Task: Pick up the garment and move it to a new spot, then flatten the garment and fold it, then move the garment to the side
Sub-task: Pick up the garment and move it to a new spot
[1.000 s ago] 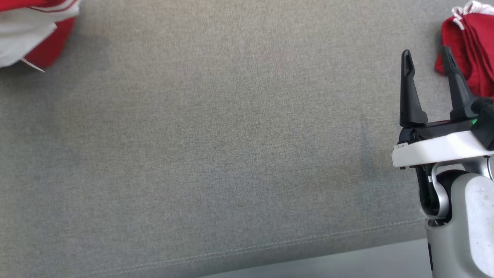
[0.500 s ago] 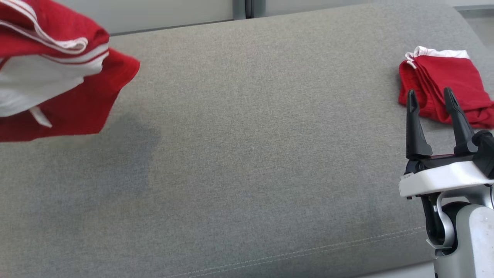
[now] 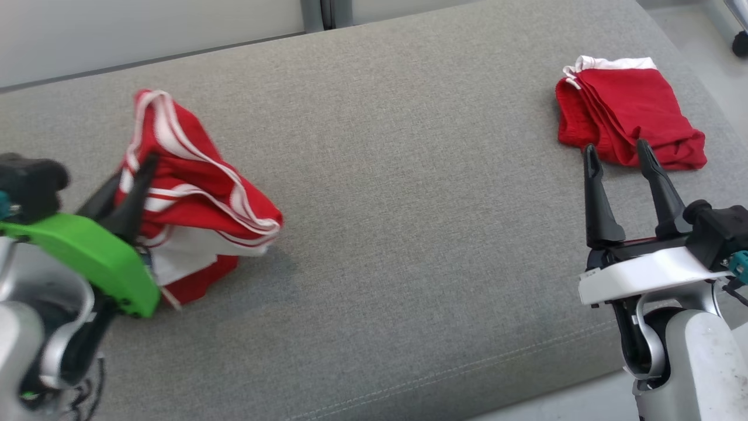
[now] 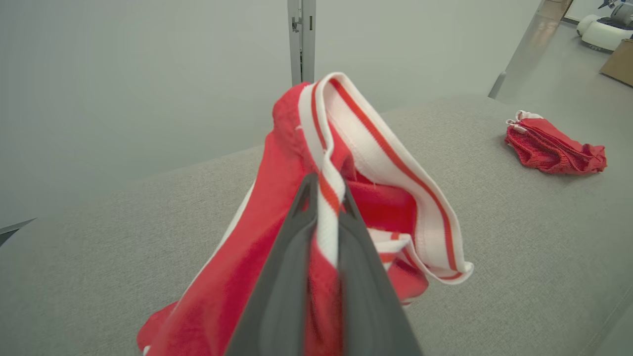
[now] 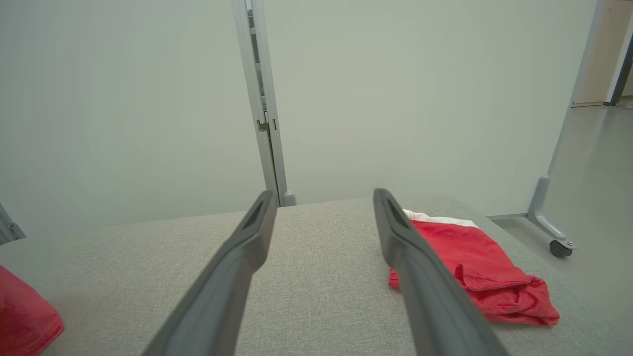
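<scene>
A table [image 3: 409, 204] covered in grey woven cloth, with a stitched seam along its near edge, stands before a pale smooth wall [image 3: 146, 23]. Against half a second ago the head view has swung as a whole, so more of the wall shows at ten o'clock. The left arm's glossy green housing [image 3: 87, 257], out of frame then, now sits at eight o'clock. The garment [image 3: 193, 199], cut off at the ten o'clock edge before, now shows whole at nine o'clock.

The garment is soft red knit with a white panel and a ribbed white band striped in red, bunched in loose folds. The left jaws are clamped together on that striped band [image 4: 326, 207], their dark matte tapered fingers [image 4: 282, 296] pressing it from both sides. Whether the garment's lower edge touches the table is unclear.

The right jaws stand wide apart and hold nothing, their fingers [image 3: 596, 199] pointing to twelve o'clock at four o'clock in the head view. Just beyond them, at two o'clock, a folded red cloth [image 3: 631, 117] with a white hem lies flat.
</scene>
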Robot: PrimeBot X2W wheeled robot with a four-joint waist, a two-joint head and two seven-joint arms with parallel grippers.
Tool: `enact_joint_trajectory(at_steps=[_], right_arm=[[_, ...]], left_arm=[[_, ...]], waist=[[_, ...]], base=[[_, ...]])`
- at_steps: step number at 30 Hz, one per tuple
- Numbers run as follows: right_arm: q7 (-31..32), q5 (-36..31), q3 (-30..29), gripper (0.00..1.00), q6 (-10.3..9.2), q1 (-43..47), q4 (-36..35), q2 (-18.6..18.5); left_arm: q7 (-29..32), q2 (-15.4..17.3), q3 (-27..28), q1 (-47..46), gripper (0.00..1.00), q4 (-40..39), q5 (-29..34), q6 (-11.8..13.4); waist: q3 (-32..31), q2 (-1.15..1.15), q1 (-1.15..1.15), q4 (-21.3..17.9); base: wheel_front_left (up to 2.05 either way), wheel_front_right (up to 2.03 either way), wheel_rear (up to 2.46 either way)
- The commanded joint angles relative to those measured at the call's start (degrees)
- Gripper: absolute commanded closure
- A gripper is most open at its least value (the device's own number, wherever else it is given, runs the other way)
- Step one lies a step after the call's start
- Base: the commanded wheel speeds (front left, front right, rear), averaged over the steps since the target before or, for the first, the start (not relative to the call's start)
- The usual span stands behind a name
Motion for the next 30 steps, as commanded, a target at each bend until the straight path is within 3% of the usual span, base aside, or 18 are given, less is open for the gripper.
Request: enact_joint_trajectory(at_steps=[1, 3, 4, 11, 18, 20, 21, 30], right_arm=[[-0.33, 0.44, 0.79, 0.00, -0.02, -0.96, 0.46, -0.13], [-0.65, 0.68, 1.64, 0.00, -0.02, -1.47, 0.97, -0.13], [-0.65, 0.68, 1.64, 0.00, -0.02, -1.47, 0.97, -0.13], [-1.54, 1.77, 4.82, 0.00, -0.02, -3.51, 2.71, -0.13], [-2.68, 2.66, 6.16, 0.00, -0.02, -4.70, 3.97, -0.09], [-3.09, 2.78, 6.47, 0.00, -0.02, -5.07, 4.42, -0.09], [-3.29, 2.89, 6.53, 0.00, -0.02, -5.16, 4.65, -0.09], [-4.28, 2.99, 6.14, 0.00, -0.02, -5.43, 6.80, -0.11]], left_arm=[[0.32, -3.90, -2.97, -2.92, 1.00, 3.07, 0.68, -1.94], [0.04, -8.76, -6.61, -5.93, 1.00, 7.70, 1.24, -4.20], [0.04, -8.76, -6.61, -5.93, 1.00, 7.70, 1.24, -4.20], [-4.26, -23.86, -13.67, -18.10, 1.00, 27.86, 4.05, -11.43], [-8.15, -30.43, -14.68, -25.27, 1.00, 41.98, 5.61, -13.81], [-9.96, -32.32, -14.59, -26.75, 0.52, 45.40, 6.06, -13.63], [-11.13, -33.34, -14.42, -27.37, 0.00, 47.00, 6.12, -13.41], [-18.71, -41.86, -16.43, -29.11, 0.00, 56.99, 6.45, -14.29]], waist=[[1.33, 0.00, 0.01, -1.70], [1.92, 0.00, 0.01, -2.69], [1.92, 0.00, 0.01, -2.69], [4.41, 0.00, 0.01, -7.80], [6.65, 0.00, 0.01, -11.46], [7.06, 0.00, 0.01, -11.98], [7.19, 0.00, 0.01, -12.10], [6.74, 0.00, 0.01, -9.90]], base=[[0.00, 0.00, 0.00], [0.00, 0.00, 0.00], [0.00, 0.00, 0.00], [0.00, 0.00, 0.00], [0.00, 0.00, 0.00], [0.00, 0.00, 0.00], [0.00, 0.00, 0.00], [0.00, 0.00, 0.00]])
